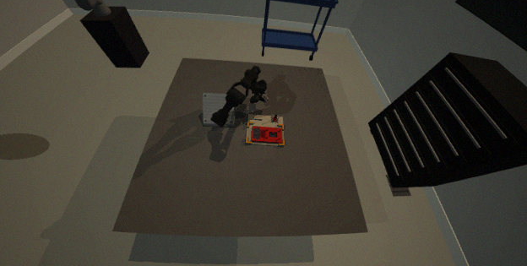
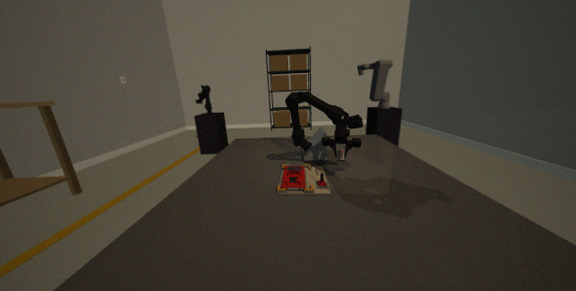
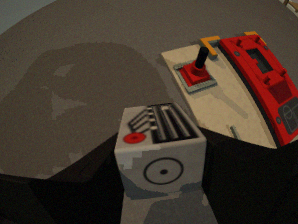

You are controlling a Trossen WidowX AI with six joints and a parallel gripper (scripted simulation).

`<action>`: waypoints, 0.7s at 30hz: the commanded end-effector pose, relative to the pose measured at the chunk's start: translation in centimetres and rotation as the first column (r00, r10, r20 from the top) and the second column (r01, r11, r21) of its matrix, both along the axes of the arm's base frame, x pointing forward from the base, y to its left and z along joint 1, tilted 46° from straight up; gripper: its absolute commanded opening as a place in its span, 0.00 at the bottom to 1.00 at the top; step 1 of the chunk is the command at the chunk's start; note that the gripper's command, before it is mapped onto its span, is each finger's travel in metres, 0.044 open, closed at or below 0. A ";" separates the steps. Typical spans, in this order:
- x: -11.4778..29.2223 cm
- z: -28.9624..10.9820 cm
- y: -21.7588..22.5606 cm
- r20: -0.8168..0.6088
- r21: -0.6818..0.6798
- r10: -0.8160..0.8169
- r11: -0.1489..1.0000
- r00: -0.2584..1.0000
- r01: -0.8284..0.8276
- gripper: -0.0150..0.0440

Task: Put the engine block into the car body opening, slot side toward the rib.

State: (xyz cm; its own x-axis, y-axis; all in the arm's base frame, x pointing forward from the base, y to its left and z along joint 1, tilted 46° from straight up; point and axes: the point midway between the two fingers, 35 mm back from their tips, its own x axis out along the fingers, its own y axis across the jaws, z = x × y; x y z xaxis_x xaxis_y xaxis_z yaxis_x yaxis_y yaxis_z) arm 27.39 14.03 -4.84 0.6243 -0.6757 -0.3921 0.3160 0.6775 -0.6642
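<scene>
My gripper [image 3: 154, 135] [image 2: 341, 151] [image 1: 259, 96] is shut on the engine block [image 3: 160, 140], a grey cube with dark ribs and a red cap on top and a ring mark on its front face. I hold it in the air above the table, behind and to the side of the beige board [image 3: 220, 103] [image 1: 265, 119] [image 2: 325, 190]. The red car body [image 1: 267, 133] [image 2: 294, 177] [image 3: 262, 72] lies on that board inside orange corner brackets, with a dark opening in its top. A small red stand with a dark lever [image 3: 197, 70] [image 2: 321, 180] [image 1: 275, 118] stands on the board beside the car body.
The arm's grey base plate [image 1: 211, 105] lies on the dark table [image 1: 236, 188]. A blue cart [image 1: 297, 15], a black pedestal [image 1: 116, 36] and a dark slatted unit [image 1: 448, 121] stand around the table. A shelf with boxes [image 2: 289, 87] and other arms stand at the far wall.
</scene>
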 end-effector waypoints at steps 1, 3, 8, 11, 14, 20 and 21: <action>-0.1 -0.5 -0.6 -0.004 -0.012 0.004 1.000 1.000 -0.004 0.25; -0.1 -0.8 -0.9 -0.004 -0.012 0.004 1.000 1.000 -0.004 0.25; -0.1 -1.5 -1.6 -0.004 -0.013 0.004 1.000 1.000 -0.004 0.25; -0.1 -1.9 -2.0 -0.004 -0.013 0.004 1.000 1.000 -0.004 0.25; -0.1 -2.3 -2.4 -0.004 -0.013 0.004 1.000 1.000 -0.004 0.25; -0.1 -3.1 -3.2 -0.003 -0.014 0.004 1.000 1.000 -0.004 0.25; -0.1 -3.2 -3.3 -0.003 -0.014 0.004 1.000 1.000 -0.004 0.25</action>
